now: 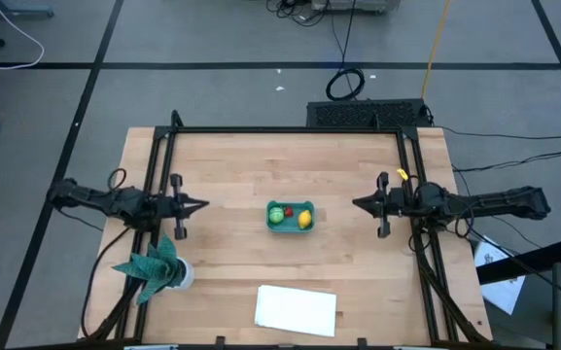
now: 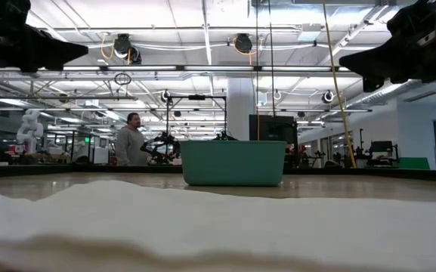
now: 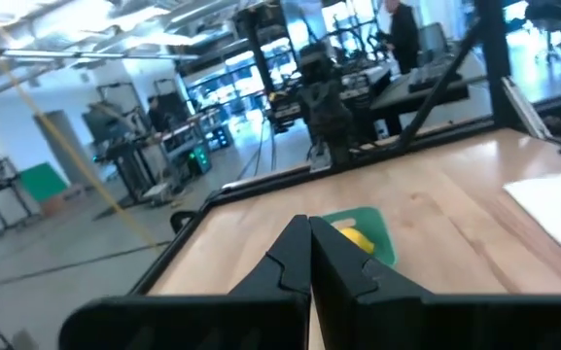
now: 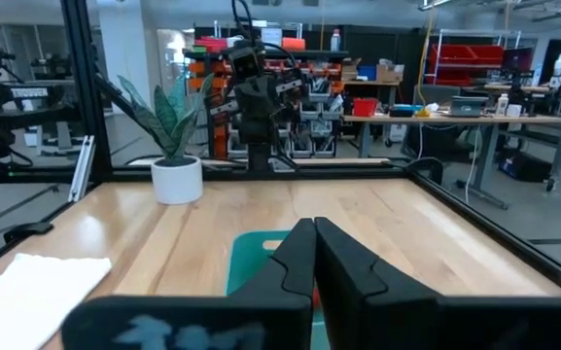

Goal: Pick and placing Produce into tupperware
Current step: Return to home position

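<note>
The teal tupperware (image 1: 290, 216) sits at the table's middle. Inside it lie the green round piece (image 1: 277, 215), the small red piece (image 1: 289, 209) and the yellow lemon-like piece (image 1: 304, 220). The tupperware also shows in the low view (image 2: 233, 162), in the left wrist view (image 3: 369, 233) with the yellow piece (image 3: 356, 239), and in the right wrist view (image 4: 256, 258). My left gripper (image 1: 202, 205) hangs shut and empty, left of the tupperware and above the table. My right gripper (image 1: 358, 203) hangs shut and empty, right of it.
A teal leafy plant in a white pot (image 1: 158, 267) stands at the near left. A flat white cloth (image 1: 297, 309) lies at the near edge, right of the plant. A black frame (image 1: 290, 130) rims the table. A person (image 2: 131, 143) stands in the room behind.
</note>
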You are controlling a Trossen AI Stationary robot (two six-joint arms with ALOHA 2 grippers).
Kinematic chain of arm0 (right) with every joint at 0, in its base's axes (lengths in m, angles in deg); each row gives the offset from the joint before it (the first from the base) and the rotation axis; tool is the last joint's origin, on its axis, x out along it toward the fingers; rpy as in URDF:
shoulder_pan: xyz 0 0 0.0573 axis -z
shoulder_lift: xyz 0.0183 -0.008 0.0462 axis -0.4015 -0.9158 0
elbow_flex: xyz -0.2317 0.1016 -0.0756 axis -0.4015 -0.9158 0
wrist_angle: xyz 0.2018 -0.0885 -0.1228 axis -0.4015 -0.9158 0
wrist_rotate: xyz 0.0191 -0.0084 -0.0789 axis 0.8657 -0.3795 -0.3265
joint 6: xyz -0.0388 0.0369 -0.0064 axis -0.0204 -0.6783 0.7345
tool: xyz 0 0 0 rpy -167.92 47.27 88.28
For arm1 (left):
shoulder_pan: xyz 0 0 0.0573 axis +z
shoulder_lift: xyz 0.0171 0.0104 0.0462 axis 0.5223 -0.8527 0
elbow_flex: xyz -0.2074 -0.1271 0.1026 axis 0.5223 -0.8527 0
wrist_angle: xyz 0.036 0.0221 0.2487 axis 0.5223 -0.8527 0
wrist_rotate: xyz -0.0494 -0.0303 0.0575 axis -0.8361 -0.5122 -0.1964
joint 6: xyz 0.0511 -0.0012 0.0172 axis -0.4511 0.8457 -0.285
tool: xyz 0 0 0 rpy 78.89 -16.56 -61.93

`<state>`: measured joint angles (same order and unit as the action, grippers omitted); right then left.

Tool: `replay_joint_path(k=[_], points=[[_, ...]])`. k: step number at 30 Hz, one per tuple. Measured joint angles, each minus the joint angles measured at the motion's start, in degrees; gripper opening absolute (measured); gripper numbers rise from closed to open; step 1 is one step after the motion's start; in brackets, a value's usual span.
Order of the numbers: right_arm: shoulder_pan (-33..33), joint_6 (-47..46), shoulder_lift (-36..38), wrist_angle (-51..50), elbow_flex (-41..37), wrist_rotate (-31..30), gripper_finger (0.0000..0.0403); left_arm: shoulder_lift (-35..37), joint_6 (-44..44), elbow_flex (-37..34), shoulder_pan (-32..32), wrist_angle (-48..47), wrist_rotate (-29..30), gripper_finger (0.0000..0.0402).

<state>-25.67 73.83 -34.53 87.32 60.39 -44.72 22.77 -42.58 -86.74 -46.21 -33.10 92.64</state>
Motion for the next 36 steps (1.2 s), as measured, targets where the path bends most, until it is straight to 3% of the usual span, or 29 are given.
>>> replay_joint_path(k=[12,19,30,36], points=[[6.7,-1.3,0.0,1.3,0.0,5.2,0.0,0.0,0.0,0.0,6.1,-0.7,-4.8,0.0],[10.5,-1.9,0.0,3.0,0.0,7.5,0.0,0.0,3.7,0.0,10.5,-2.0,-4.6,0.0],[11.0,-4.3,0.0,1.9,0.2,7.5,0.0,0.0,4.9,0.0,12.2,-4.5,-4.1,0.0],[10.8,-4.3,0.0,-4.6,2.5,7.5,0.0,0.0,3.4,0.0,12.2,-4.5,-3.4,0.0]])
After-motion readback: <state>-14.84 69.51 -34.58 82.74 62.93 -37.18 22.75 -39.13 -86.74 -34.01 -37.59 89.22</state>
